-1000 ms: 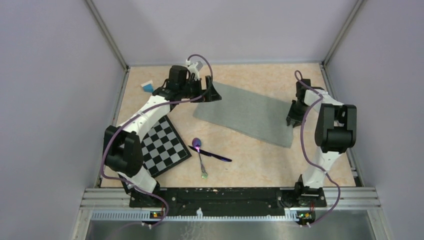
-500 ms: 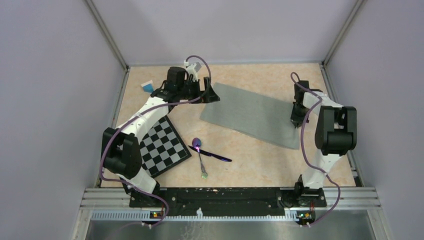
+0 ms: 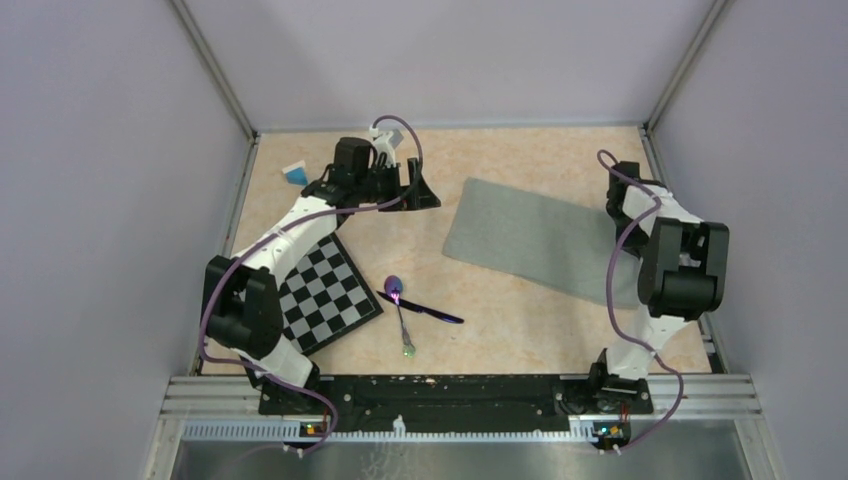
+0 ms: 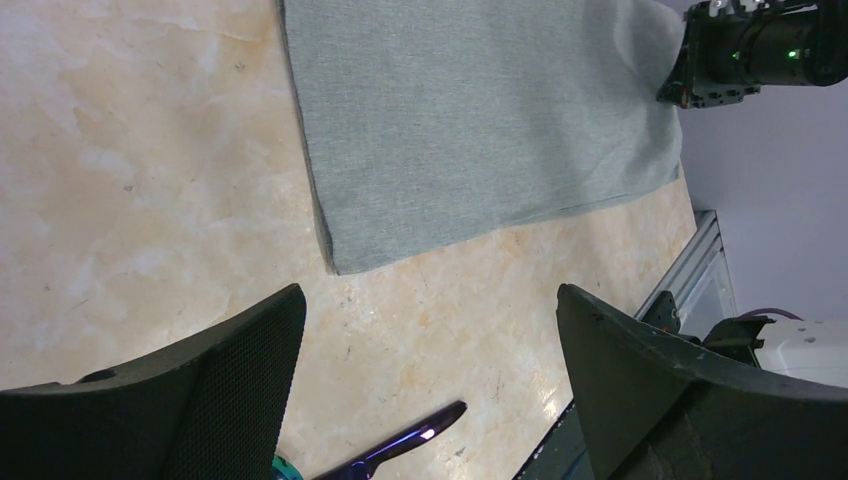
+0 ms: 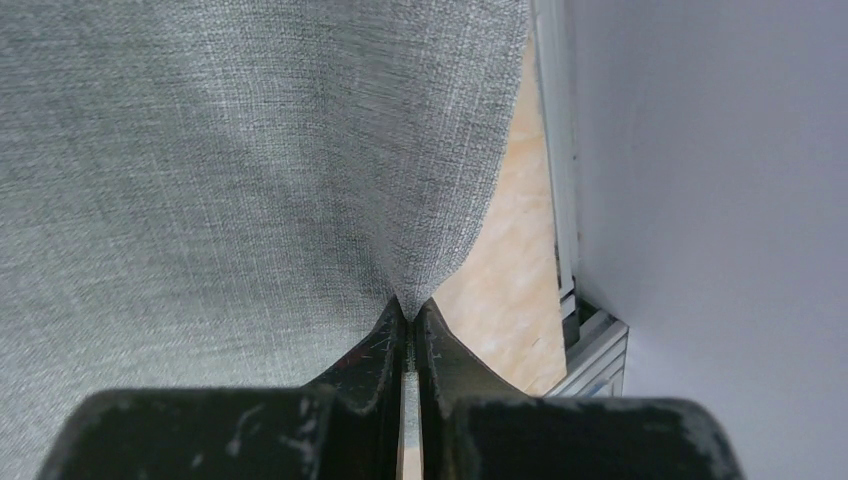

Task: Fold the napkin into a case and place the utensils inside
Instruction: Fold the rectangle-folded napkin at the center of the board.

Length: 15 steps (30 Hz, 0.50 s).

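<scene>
Since the earlier frames, the napkin [image 3: 530,240] has slid toward the right wall. Its left end, which lay at the left gripper [image 3: 418,190], now sits well clear of it.

At the far left, the checkered board [image 3: 325,290] lies beside the left arm and plays no part here. The left gripper hangs over bare table at the far side with its fingers spread wide, holding nothing. In the left wrist view, the napkin's short left edge lies ahead of these fingers, and the nearest corner is a gap away.

The utensils rest crossed near table centre, the spoon [image 3: 400,300] over the dark stick [image 3: 430,312]. Both are apart from the cloth and closer to the left arm.

The napkin lies flat, and no case is formed yet. Its long axis runs diagonally from far-left to near-right.

At the right, the right gripper [image 5: 405,308] has its fingertips pressed together on the napkin's right end, next to the wall rail, and the fabric is gathered into the pinch.

We judge that the next fold depends on the held right end. It lies in the right gripper, so that arm must bring it over to the left.
</scene>
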Tool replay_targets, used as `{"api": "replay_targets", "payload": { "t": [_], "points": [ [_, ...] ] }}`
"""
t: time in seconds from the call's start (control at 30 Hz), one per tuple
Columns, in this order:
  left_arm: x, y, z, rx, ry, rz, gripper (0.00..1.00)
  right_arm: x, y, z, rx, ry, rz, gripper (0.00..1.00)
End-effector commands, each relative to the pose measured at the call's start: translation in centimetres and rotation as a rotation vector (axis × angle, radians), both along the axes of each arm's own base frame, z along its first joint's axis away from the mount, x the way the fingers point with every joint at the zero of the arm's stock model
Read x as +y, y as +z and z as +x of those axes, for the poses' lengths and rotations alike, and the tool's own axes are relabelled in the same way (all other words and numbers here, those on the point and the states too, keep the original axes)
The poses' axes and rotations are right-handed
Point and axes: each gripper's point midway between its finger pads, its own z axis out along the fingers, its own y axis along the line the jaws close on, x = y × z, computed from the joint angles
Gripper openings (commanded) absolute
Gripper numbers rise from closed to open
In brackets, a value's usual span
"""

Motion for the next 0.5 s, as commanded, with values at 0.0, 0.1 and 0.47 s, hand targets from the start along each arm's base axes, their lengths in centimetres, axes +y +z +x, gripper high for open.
{"api": "replay_targets", "payload": {
  "t": [0.0, 0.1, 0.47],
  "points": [
    [0.0, 2.3, 0.0, -0.078, -0.007, -0.034, 0.99, -0.1, 3.7, 1.4, -0.097, 0.067, -0.054, 0.0],
    [0.0, 2.2, 0.0, -0.077, -0.009, -0.039, 0.99, 2.8, 3.7, 2.6, -0.11, 0.15, -0.017, 0.0],
    [0.9, 2.5, 0.5, -0.089, 0.015, -0.041, 0.99, 20.3, 2.8, 8.0, -0.09, 0.543, 0.217, 0.0]
  ]
}}
